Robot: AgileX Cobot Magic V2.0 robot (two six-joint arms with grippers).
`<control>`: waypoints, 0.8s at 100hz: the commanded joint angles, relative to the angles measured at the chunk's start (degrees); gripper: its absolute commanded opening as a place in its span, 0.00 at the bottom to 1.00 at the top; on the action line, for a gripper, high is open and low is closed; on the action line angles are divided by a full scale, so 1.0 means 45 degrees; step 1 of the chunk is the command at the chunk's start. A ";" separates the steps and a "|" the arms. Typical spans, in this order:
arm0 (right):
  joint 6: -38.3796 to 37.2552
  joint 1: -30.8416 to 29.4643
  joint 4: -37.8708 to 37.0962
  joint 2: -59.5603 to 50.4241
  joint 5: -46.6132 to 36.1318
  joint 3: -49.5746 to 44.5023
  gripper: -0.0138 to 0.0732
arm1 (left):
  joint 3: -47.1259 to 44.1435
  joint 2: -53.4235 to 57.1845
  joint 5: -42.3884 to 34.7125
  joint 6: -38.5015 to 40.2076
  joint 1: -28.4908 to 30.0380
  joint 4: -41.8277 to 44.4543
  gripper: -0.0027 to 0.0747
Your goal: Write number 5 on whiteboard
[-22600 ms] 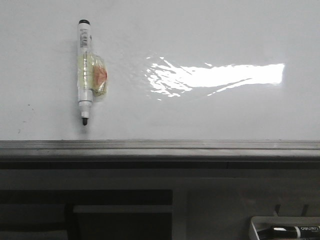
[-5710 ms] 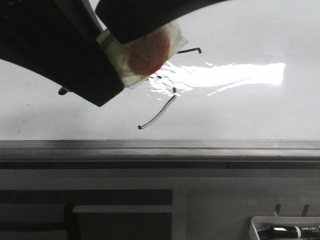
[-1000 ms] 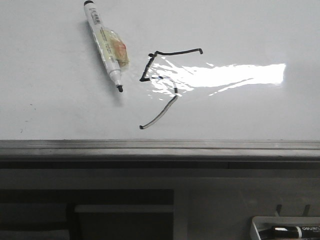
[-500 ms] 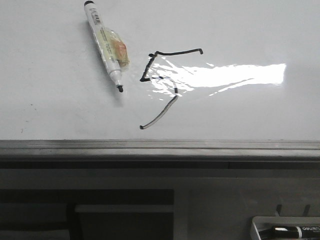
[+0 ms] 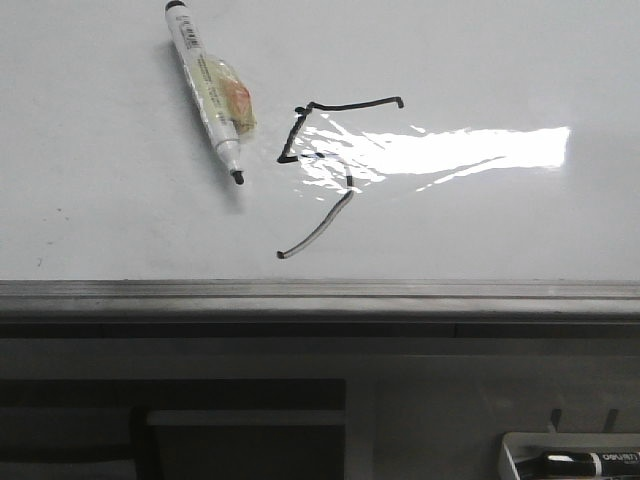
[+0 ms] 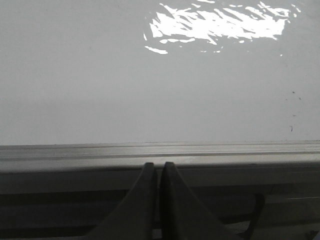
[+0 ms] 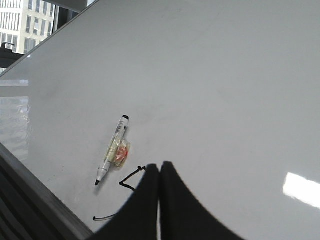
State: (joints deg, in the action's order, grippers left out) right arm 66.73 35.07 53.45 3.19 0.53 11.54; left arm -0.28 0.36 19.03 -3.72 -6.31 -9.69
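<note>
The whiteboard [image 5: 120,220] fills most of the front view, with a grey edge rail [image 5: 320,292] along its near side. A crooked black number 5 [image 5: 318,158] is drawn on it, with top bar, short stem and slanting tail. A white marker [image 5: 205,88] with yellowish tape and an orange patch lies uncapped on the board left of the 5. My right gripper [image 7: 160,166] is shut and empty above the board, covering part of the 5 [image 7: 127,181]; the marker [image 7: 114,150] lies beside it. My left gripper [image 6: 157,165] is shut and empty over the rail [image 6: 160,152].
A bright glare patch [image 5: 450,150] lies across the board right of the 5. Below the rail, a white tray [image 5: 570,455] at the lower right holds another black marker [image 5: 590,463]. Dark shelving [image 5: 200,430] sits under the board.
Over the last second nothing has visibly moved. Long before, the marker lay upright on a blank board; a gripper then held it while drawing the 5.
</note>
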 commanded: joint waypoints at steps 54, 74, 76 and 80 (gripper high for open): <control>0.0007 -0.0065 0.0071 0.0125 -0.0625 0.0348 0.09 | -0.0207 0.0333 -0.0701 0.0182 0.0050 -0.0041 0.01; 0.0151 -0.0424 0.0165 0.0125 -0.2282 -0.0515 0.09 | -0.0207 0.0333 -0.0701 0.0182 0.0050 -0.0041 0.01; 0.0151 -0.0544 0.0165 0.0125 -0.2341 -0.0597 0.09 | -0.0207 0.0333 -0.0701 0.0182 0.0050 -0.0041 0.01; 0.0151 -0.0772 0.0165 0.0125 -0.2477 -0.0855 0.09 | -0.0207 0.0333 -0.0701 0.0182 0.0050 -0.0041 0.01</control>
State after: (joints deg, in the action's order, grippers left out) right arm 66.84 33.63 54.01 3.19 -4.72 8.34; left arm -0.28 0.36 19.07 -3.46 -6.31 -9.69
